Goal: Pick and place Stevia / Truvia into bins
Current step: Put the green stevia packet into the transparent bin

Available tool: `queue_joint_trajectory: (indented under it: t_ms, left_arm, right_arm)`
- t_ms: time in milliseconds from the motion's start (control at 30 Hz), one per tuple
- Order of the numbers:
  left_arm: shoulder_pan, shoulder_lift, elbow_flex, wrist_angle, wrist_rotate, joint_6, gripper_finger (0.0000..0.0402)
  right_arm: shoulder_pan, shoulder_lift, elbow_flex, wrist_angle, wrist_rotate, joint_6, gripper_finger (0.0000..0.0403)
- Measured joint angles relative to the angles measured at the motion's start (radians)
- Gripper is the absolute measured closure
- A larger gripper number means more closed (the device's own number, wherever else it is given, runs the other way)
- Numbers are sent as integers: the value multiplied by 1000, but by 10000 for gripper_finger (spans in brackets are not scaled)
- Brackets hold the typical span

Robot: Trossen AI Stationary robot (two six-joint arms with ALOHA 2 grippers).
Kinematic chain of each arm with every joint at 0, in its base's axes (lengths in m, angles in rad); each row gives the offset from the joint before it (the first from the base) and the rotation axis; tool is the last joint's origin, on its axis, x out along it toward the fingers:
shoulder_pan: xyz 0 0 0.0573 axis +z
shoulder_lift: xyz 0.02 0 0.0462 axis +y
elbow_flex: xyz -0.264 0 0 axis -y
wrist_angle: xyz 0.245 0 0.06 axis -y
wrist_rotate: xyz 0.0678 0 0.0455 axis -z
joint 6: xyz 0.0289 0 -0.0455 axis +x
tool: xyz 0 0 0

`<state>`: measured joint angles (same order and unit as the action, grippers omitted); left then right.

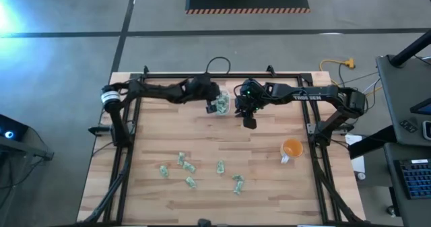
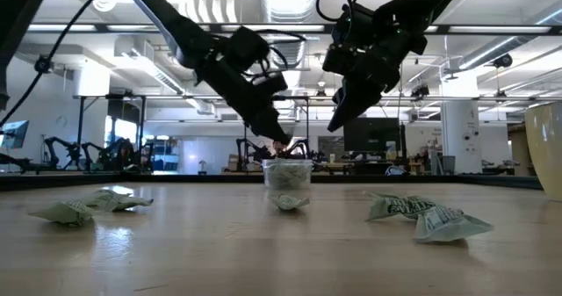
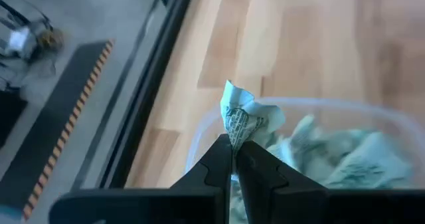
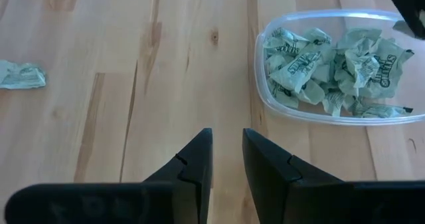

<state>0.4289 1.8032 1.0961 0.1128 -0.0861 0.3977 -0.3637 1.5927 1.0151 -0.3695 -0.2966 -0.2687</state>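
1. One crumpled green-and-white packet (image 3: 242, 121) is pinched tight in the left end effector (image 3: 234, 159), held right above the rim of the clear bin (image 3: 199, 134). So the step in hand, as I judge it, is the drop into the bin.
2. Bin (image 1: 221, 104) sits at the far middle of the desk (image 1: 161, 129), already well filled with scrunched packets (image 4: 332, 68).
3. Right end effector (image 4: 226, 159) hangs just beside the bin over bare desk, fingers a narrow gap apart, nothing between them. In the high view the right end effector (image 1: 249, 119) is just to the right of the bin.
4. About seven loose packets (image 1: 189, 167) lie scattered on the near half of the desk, well apart from the bin; the low view shows some close up (image 2: 426, 217).
5. Next move calls for: left fingers to part while the packet is over the bin mouth, not the rim, else it could slide outside. Then one arm goes to the near cluster; packets are thin and crumpled, so a low pinch at a raised fold is likely needed.
6. Orange cup (image 1: 291, 148) stands on the right side of the desk, not part of the job.
7. Writing: "TROSSEN" partly legible on the right arm (image 1: 304, 98). Print on the packets is visible in the right wrist view but too scrunched to read for sure.
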Motion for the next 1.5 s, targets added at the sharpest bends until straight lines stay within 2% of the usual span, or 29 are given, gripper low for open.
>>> queue_joint_trajectory:
  t_ms: [200, 400, 633, 833, 1000, 1100, 1200, 1333, 1500]
  left_arm:
    - [39, 55, 108, -163, 17, 60, 396]
    - [43, 61, 130, -184, 109, 92, 388]
    - [43, 61, 131, -202, 117, 110, 316]
    - [42, 40, 147, -251, 47, 109, 252]
    - [22, -44, 162, -441, 44, 93, 233]
    - [3, -114, 137, -544, 74, 52, 233]
    - [-22, -193, 78, -607, 139, 27, 233]
    - [-71, -307, -56, -570, 216, 24, 233]
    - [-125, -458, -263, -454, 224, 2, 233]
  right_arm:
    - [0, 0, -2, -1, 0, -1, 322]
    - [0, 0, -2, -1, 0, -4, 319]
    - [0, 0, -4, -1, 0, -4, 328]
    - [0, 0, -7, 0, -6, 2, 330]
    - [4, 0, -20, 7, -167, -2, 330]
    - [22, 0, -27, 13, -243, -8, 330]
    - [63, 6, -44, 34, -259, -9, 330]
    - [136, 39, -69, 137, -263, -13, 330]
    - [220, 81, -59, 195, -263, -49, 330]
